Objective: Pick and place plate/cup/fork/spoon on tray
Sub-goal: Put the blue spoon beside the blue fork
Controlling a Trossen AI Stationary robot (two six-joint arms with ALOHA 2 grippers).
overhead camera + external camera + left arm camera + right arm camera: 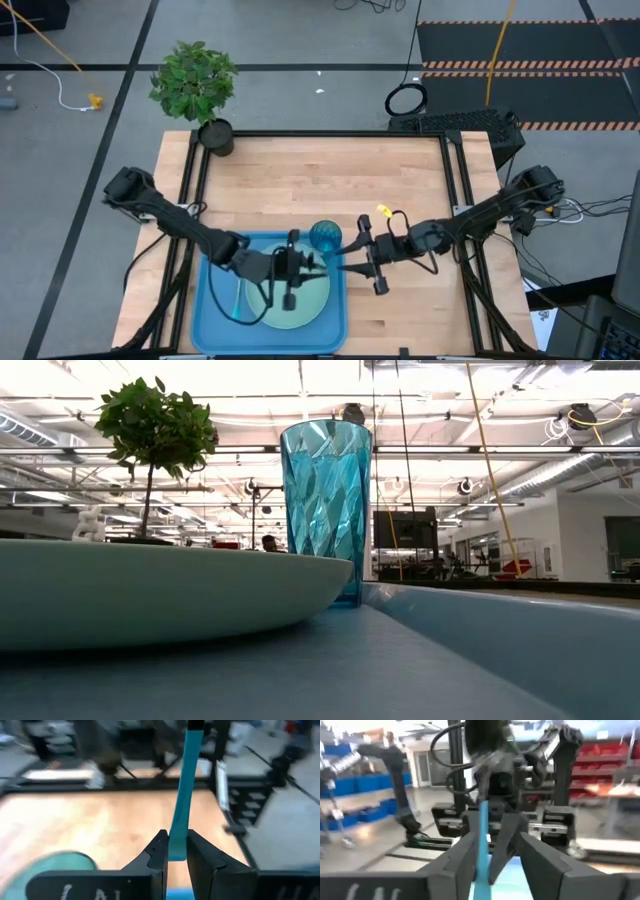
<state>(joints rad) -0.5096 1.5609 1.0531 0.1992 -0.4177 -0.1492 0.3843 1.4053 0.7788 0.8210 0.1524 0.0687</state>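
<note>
Right now my left claw (175,845) is pinched tight on the light blue handle of a utensil (185,795), held up in the air over the right rim of the tray (205,320). I cannot tell whether it is the fork or the spoon, since its working end is hidden. My right claw (495,855) faces it from the other side, partly open, with the same handle running between its fingers close to one of them and not clamped.

Both arms meet above the near half of the surface (300,180). The plate (310,300) already lies inside the tray, and the cup (325,237) stands upright in the tray's far right corner, just beside the plate.

I judge this to be the start of a hand-over, with the right claw about to take the load. To do it well, I should move the right claw straight in along the line of the handle, so neither finger catches it and twists it in the left grip, then close it. Only when the right claw holds firmly should the left claw let go. I should lower the utensil flat onto a bare part of the tray, away from the cup, which looks light and easy to tip, and release low so nothing bounces.
</note>
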